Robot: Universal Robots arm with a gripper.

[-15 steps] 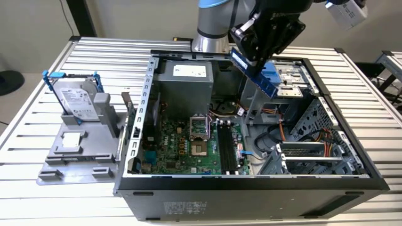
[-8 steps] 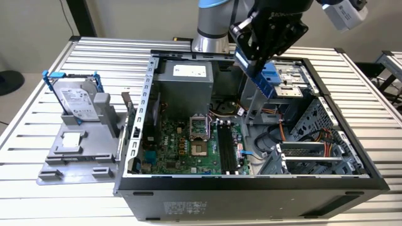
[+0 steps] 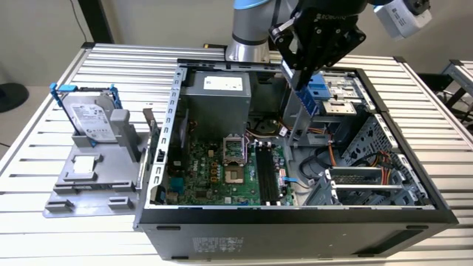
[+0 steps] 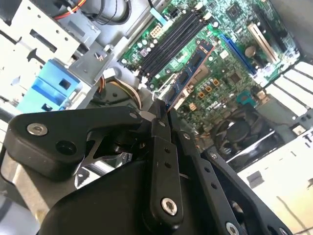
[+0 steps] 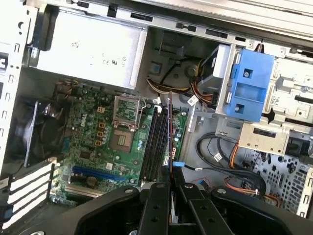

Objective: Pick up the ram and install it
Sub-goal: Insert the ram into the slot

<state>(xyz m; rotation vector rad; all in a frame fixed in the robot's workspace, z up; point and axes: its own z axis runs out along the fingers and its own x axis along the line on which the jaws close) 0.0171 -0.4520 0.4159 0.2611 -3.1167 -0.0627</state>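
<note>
My gripper (image 3: 301, 69) hangs over the open computer case, shut on the ram (image 3: 306, 101), a thin bluish-green stick that points down from the fingers. In the second wrist view the ram (image 4: 191, 69) sticks out past the gripper (image 4: 159, 115) toward the green motherboard. In the first wrist view the ram (image 5: 170, 129) appears edge-on, running out from the gripper (image 5: 171, 182) alongside the black memory slots (image 5: 155, 142). The ram is still well above the slots (image 3: 267, 173) and touches nothing.
The case (image 3: 296, 213) lies on its side on a slatted metal table (image 3: 44, 233). Inside are the power supply (image 3: 214, 91), a blue drive bracket (image 5: 250, 85), a drive cage (image 3: 373, 185) and loose cables (image 5: 220, 161). A hard drive (image 3: 92, 119) stands in a grey holder at the exterior view's left.
</note>
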